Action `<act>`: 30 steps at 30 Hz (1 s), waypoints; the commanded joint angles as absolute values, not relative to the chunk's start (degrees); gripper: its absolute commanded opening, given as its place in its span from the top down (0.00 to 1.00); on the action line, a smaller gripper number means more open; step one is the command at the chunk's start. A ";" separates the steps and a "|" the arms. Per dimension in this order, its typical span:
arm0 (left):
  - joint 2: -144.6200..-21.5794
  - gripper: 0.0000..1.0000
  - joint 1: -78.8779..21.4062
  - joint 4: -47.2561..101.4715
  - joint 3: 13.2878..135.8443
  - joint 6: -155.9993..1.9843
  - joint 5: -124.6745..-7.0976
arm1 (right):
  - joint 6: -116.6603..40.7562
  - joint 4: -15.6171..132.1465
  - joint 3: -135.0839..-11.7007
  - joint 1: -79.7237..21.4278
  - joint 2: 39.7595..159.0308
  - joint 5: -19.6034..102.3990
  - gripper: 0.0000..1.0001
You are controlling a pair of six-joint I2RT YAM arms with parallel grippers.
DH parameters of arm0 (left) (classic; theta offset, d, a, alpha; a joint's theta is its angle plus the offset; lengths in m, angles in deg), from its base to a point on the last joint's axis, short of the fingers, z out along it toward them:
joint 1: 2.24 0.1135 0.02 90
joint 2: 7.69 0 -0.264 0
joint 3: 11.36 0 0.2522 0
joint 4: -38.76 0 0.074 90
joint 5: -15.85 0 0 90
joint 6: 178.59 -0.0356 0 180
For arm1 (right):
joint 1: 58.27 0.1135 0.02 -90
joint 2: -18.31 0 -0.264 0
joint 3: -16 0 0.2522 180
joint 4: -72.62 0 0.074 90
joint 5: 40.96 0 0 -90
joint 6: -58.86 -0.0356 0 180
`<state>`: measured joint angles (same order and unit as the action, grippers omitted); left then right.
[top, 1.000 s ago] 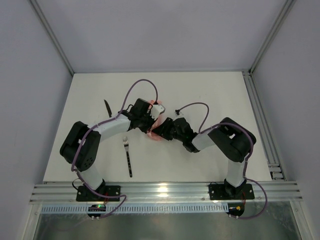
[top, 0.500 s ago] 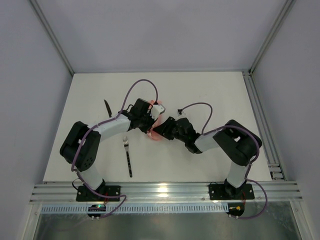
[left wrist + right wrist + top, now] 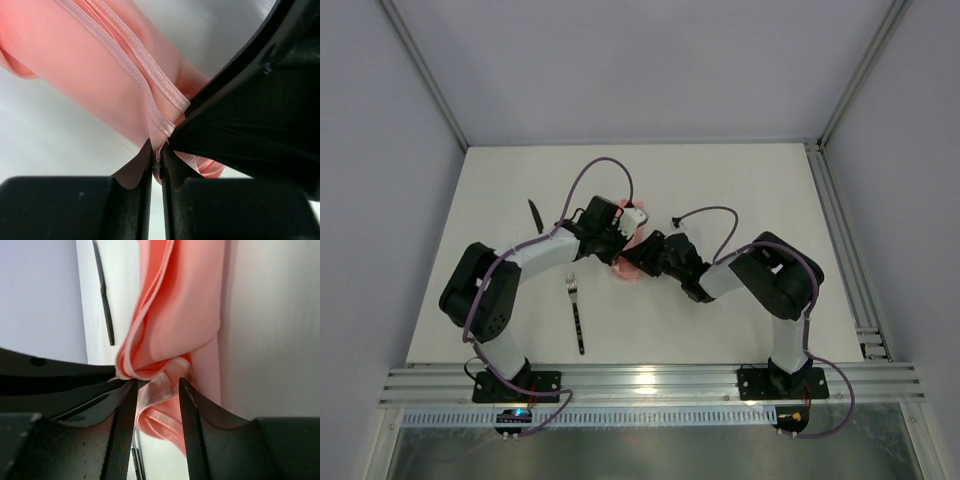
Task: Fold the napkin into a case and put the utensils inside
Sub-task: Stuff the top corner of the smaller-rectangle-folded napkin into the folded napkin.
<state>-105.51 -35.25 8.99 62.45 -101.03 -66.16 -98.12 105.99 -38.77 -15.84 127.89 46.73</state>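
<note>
The pale-pink napkin (image 3: 630, 266) lies bunched at the table's middle, mostly hidden under both grippers. In the left wrist view my left gripper (image 3: 157, 149) is shut on a hemmed edge of the napkin (image 3: 95, 75). My right gripper (image 3: 156, 385) faces it, open, with a loose fold of napkin (image 3: 185, 305) and its hem between the fingers (image 3: 122, 415). From above, the left gripper (image 3: 618, 246) and right gripper (image 3: 642, 260) nearly touch. The dark-handled fork (image 3: 577, 312) lies left of the napkin, nearer the front. Further back on the left is the black knife (image 3: 535, 215), seen too in the right wrist view as the knife (image 3: 103, 290).
The white table (image 3: 740, 190) is walled by grey panels, with metal rails along the right edge (image 3: 840, 250) and the front edge (image 3: 650, 380). The right gripper's black finger (image 3: 250, 115) crowds the left wrist view.
The right arm's elbow swung out and back, and its gripper crept slightly left toward the left gripper. The left arm, fork and knife stayed put.
</note>
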 commanded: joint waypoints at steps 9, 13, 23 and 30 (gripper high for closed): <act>-105.16 0.87 -35.63 10.94 62.43 -101.68 -64.30 | -104.53 113.53 -40.73 -15.82 131.17 53.00 0.57; -105.60 0.80 -35.63 10.33 63.04 -101.86 -63.43 | -101.54 111.07 -42.40 -15.56 130.03 52.73 0.57; -107.18 0.65 -34.85 7.87 66.03 -103.26 -59.03 | -102.33 107.55 -43.37 -15.74 131.78 52.73 0.71; -108.15 0.62 -34.14 6.72 67.87 -104.32 -56.39 | -102.15 107.29 -43.90 -15.82 133.45 51.85 0.84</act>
